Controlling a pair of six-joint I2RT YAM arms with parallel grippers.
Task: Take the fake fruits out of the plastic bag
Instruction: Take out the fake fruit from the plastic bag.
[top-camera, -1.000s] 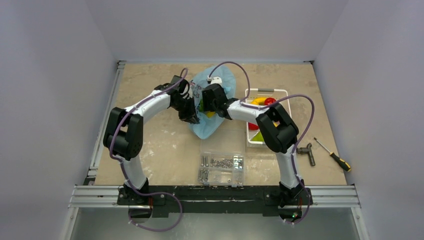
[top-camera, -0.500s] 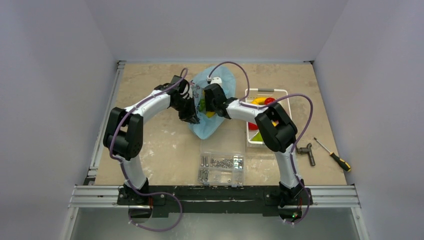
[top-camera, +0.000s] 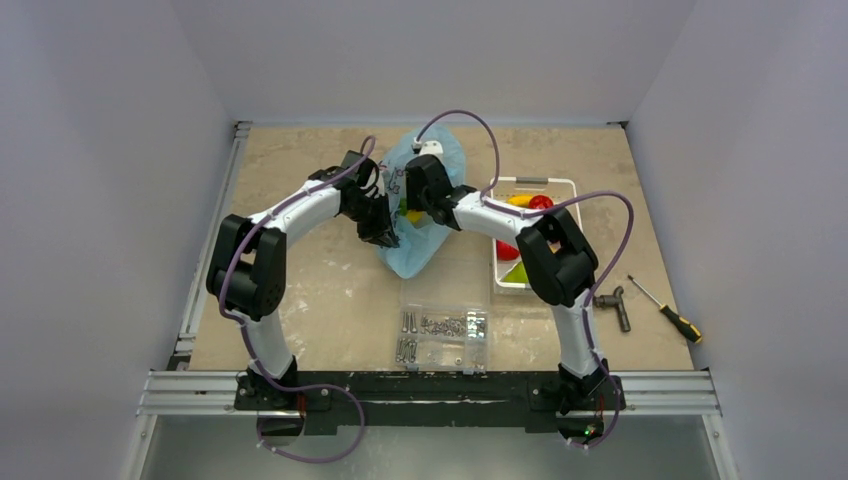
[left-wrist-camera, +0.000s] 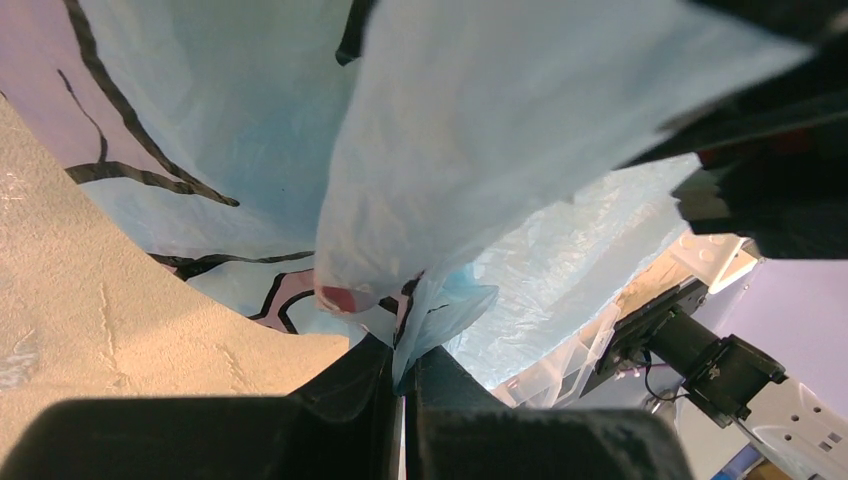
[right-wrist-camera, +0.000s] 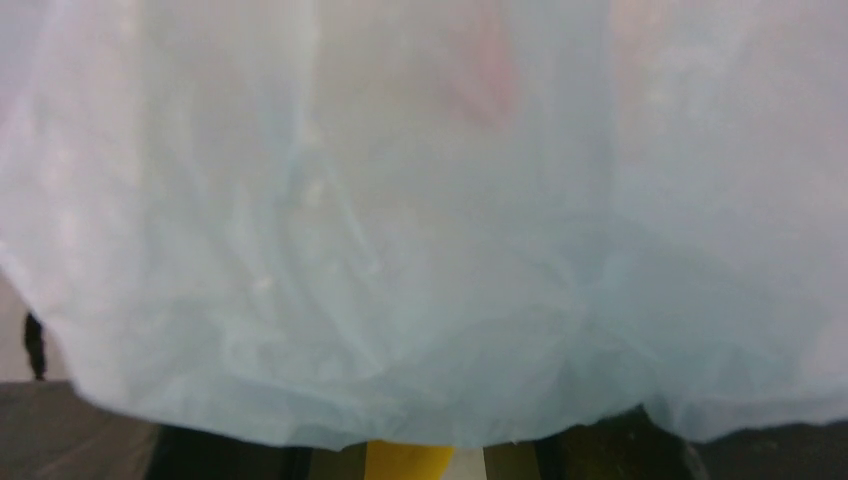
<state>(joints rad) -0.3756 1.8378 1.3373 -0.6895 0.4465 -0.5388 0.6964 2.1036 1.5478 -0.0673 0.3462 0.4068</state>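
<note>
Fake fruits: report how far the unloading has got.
Done: several fake fruits, red, yellow and green, lie in the white basket. In hand: the left gripper pinches the plastic bag edge, holding it up, while the right gripper is at the bag's mouth with a yellow piece between its fingers. Left: yellow and green fruit still shows inside the bag.

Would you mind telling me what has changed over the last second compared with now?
The right gripper has slid further over the blue plastic bag, away from the robot and slightly left. The left gripper stays shut on a fold of the bag. The bag's upper part has shifted slightly the same way. The white basket, screw box and screwdriver have not moved.
</note>
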